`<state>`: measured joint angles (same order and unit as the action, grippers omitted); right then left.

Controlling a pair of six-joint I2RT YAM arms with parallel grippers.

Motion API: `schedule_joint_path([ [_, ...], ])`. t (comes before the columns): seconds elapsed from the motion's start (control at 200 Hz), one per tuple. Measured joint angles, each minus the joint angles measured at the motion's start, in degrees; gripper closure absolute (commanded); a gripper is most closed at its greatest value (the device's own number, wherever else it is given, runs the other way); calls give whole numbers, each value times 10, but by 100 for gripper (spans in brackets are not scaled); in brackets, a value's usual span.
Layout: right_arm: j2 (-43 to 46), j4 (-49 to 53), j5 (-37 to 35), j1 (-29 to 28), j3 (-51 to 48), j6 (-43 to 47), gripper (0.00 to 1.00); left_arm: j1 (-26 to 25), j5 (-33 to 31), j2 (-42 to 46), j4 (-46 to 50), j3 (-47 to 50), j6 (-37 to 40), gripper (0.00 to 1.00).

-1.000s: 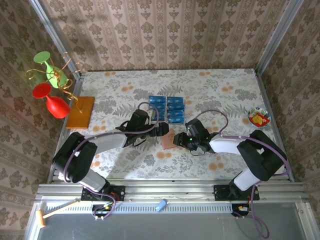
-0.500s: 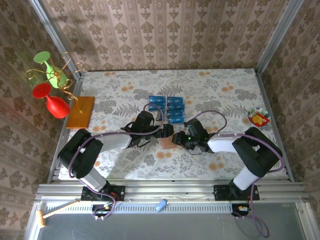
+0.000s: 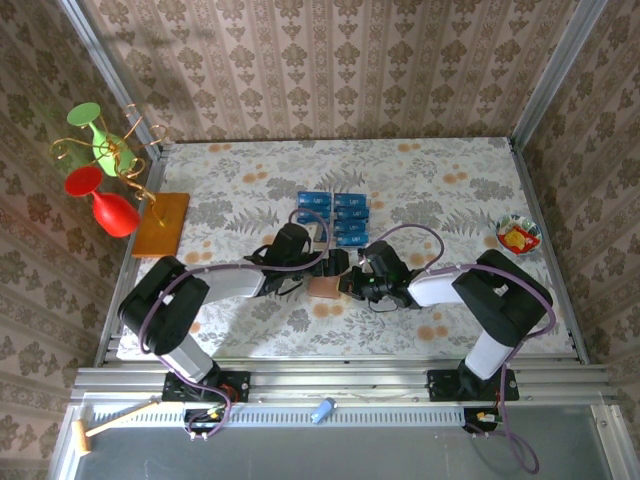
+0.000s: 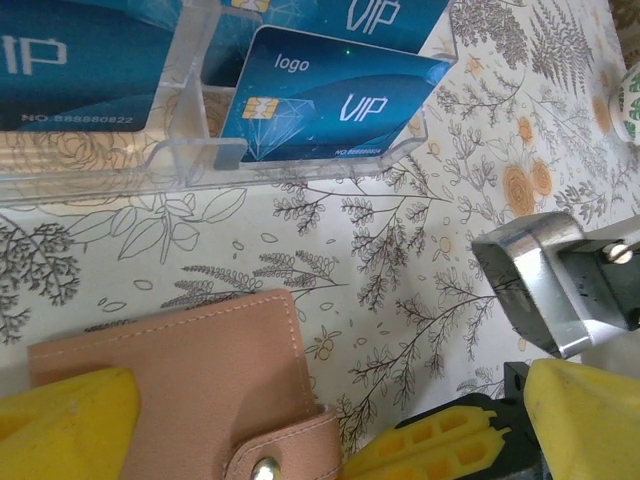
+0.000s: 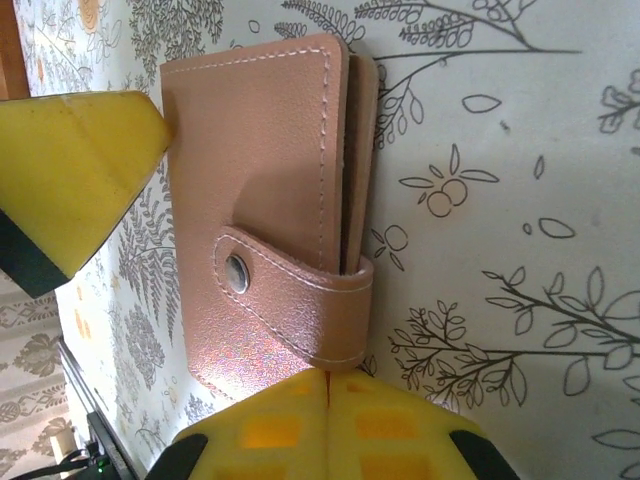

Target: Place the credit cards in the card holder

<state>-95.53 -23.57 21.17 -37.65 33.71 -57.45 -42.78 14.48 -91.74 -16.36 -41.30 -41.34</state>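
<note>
Both hands have closed in on the card holder (image 3: 325,287), now nudged left | left hand (image 4: 330,400) released, fingers wide around it | right hand (image 5: 327,385) clenched empty, tips touching its strap edge | credit cards (image 4: 335,100) just beyond, in clear rack (image 4: 190,150)

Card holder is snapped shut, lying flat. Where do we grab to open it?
Pinch the snap tab at its rounded free end by the stud, coming from above, and peel toward the edge it wraps. The card holder lies flat and closed; that tab end looks like the only liftable lip.
</note>
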Motion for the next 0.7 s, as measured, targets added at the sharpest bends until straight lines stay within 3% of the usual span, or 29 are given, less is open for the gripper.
schedule_joint_path([
  [0.38, 139, 68, -2, 0, 6, 13, 100, 103, -8, 154, 115, -11, 41, 0],
  [0.7, 185, 90, 1, 0, 32, 15, 100, 144, 20, 172, 138, 11, 38, 0],
])
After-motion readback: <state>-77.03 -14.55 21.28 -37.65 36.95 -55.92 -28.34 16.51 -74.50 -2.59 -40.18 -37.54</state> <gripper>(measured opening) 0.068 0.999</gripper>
